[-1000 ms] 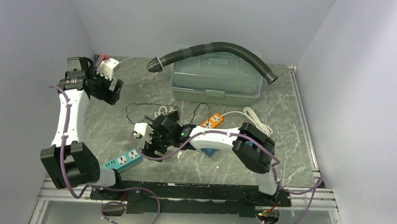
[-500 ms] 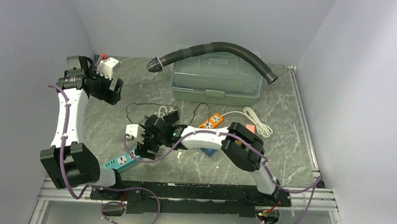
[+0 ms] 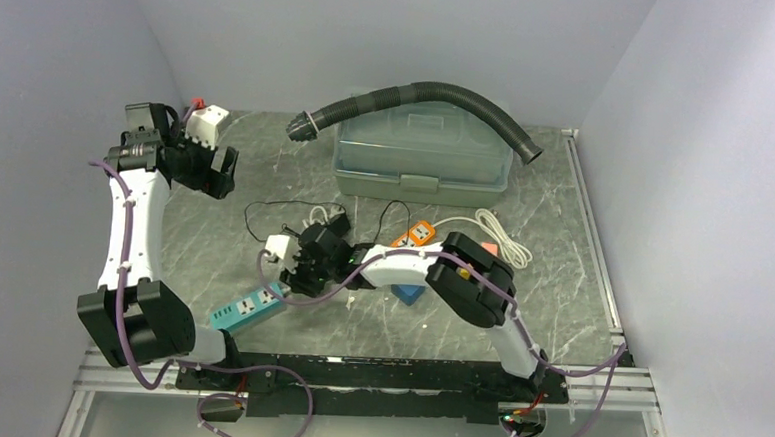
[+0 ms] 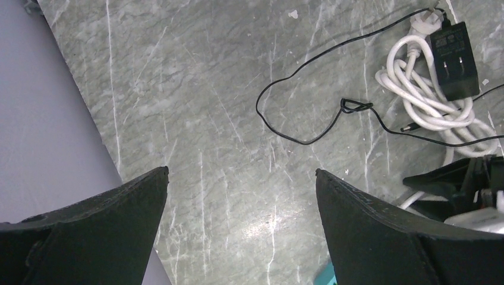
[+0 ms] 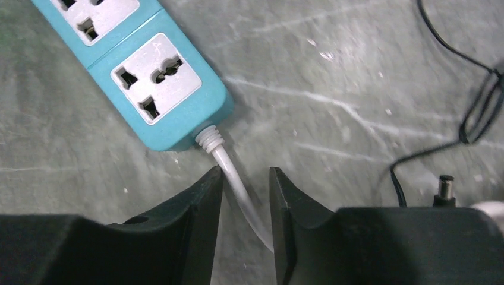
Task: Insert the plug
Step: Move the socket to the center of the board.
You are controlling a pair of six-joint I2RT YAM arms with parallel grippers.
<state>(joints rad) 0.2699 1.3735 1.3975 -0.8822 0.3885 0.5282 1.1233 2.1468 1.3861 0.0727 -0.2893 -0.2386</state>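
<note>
left fingers [image 4: 119, 202] — held spread wide | right fingers [image 5: 202, 196] — set narrowly apart astride white cord [image 5: 229, 160] of teal power strip [image 5: 128, 65]

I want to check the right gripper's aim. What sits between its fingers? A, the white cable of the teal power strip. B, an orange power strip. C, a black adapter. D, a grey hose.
A: in the right wrist view the white cable leaving the teal power strip runs between the fingers of the right gripper.
</note>
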